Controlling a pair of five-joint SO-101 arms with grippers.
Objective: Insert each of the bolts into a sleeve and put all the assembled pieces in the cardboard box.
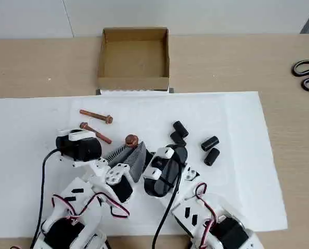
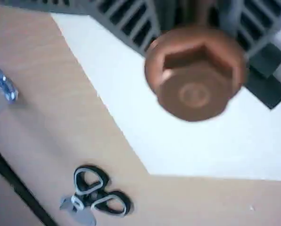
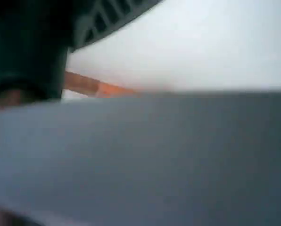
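My left gripper [image 1: 130,153] is shut on a copper bolt [image 1: 131,140], whose hexagonal head [image 2: 195,75] faces the left wrist camera between the grey ribbed fingers [image 2: 126,19]. My right gripper [image 1: 153,158] sits right against it and appears shut on a black sleeve [image 3: 27,47]. A grey finger [image 3: 154,155] blocks much of the right wrist view. Two loose bolts [image 1: 96,116] [image 1: 95,132] lie on the white paper to the left. Several loose black sleeves [image 1: 180,128] [image 1: 210,143] lie to the right. The open cardboard box [image 1: 134,83] stands behind the paper.
The white paper sheet [image 1: 237,114] covers the middle of the wooden table. Scissors [image 1: 307,75] lie at the table's far right edge, and they also appear as scissors [image 2: 98,197] in the left wrist view. Both arm bases stand at the near edge.
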